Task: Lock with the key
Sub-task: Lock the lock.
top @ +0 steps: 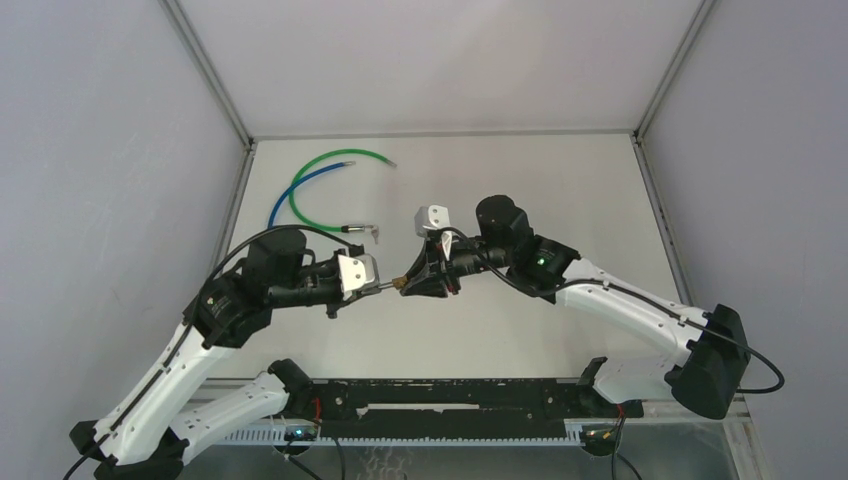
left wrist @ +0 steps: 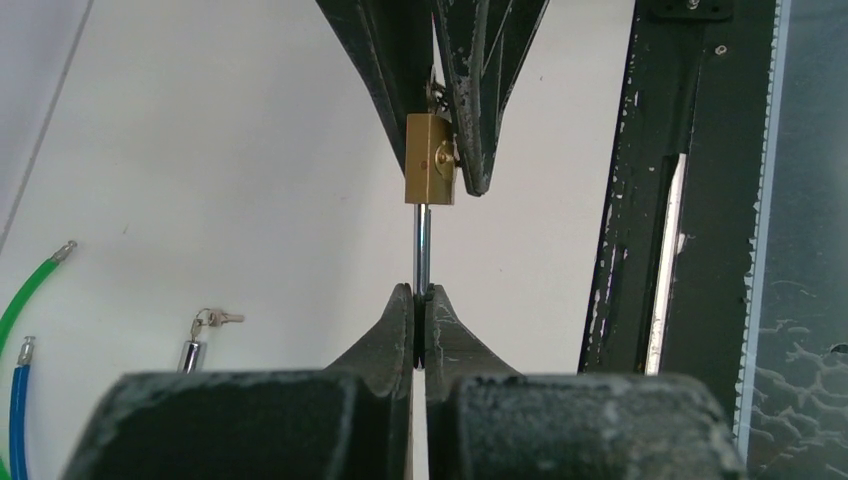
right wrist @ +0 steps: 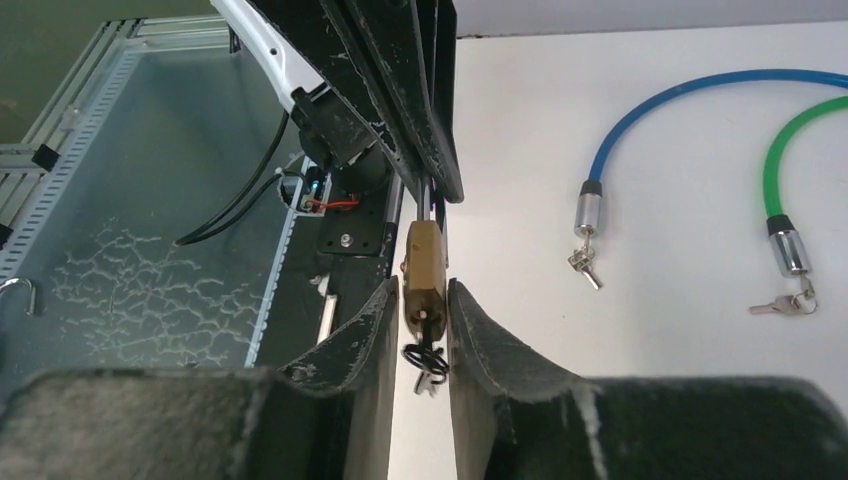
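The right gripper is part open around the brass padlock while the left gripper, opposite, is pinching its shank.

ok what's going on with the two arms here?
The left one holds a small brass padlock in mid-air. The right gripper is part open around its body; the left gripper is shut on the steel shackle. A key bunch seems to hang from the body. A blue cable lock and a green cable lock lie beyond.
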You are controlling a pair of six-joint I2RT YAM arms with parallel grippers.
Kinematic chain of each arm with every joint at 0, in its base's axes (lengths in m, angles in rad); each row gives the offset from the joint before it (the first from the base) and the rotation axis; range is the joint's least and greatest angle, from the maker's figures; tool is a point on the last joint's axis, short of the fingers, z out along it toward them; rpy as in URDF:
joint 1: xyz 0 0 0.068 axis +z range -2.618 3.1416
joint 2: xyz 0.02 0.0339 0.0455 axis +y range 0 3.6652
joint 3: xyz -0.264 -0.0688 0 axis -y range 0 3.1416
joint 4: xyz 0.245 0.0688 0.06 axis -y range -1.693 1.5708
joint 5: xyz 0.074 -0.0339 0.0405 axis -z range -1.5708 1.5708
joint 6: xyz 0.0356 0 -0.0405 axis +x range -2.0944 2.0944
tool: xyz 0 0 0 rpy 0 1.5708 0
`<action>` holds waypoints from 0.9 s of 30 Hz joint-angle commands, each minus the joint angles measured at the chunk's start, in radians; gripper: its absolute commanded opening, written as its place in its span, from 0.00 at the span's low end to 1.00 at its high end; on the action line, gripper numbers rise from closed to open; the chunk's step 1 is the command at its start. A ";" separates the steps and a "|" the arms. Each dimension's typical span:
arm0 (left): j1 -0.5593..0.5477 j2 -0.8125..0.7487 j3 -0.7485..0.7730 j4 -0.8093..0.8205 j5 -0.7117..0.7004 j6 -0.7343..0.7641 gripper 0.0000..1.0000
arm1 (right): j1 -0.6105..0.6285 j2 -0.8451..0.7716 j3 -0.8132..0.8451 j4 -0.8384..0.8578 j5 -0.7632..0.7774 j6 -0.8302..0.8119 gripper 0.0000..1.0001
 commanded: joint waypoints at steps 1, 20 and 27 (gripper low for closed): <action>-0.010 -0.002 -0.004 0.009 0.004 0.031 0.00 | 0.009 -0.047 0.044 0.014 0.001 -0.016 0.38; -0.020 -0.002 0.004 0.017 0.004 0.037 0.00 | 0.014 0.005 0.080 -0.017 0.012 0.006 0.16; -0.021 -0.016 0.014 0.051 0.017 -0.040 0.09 | -0.004 0.011 0.109 -0.052 0.008 0.019 0.00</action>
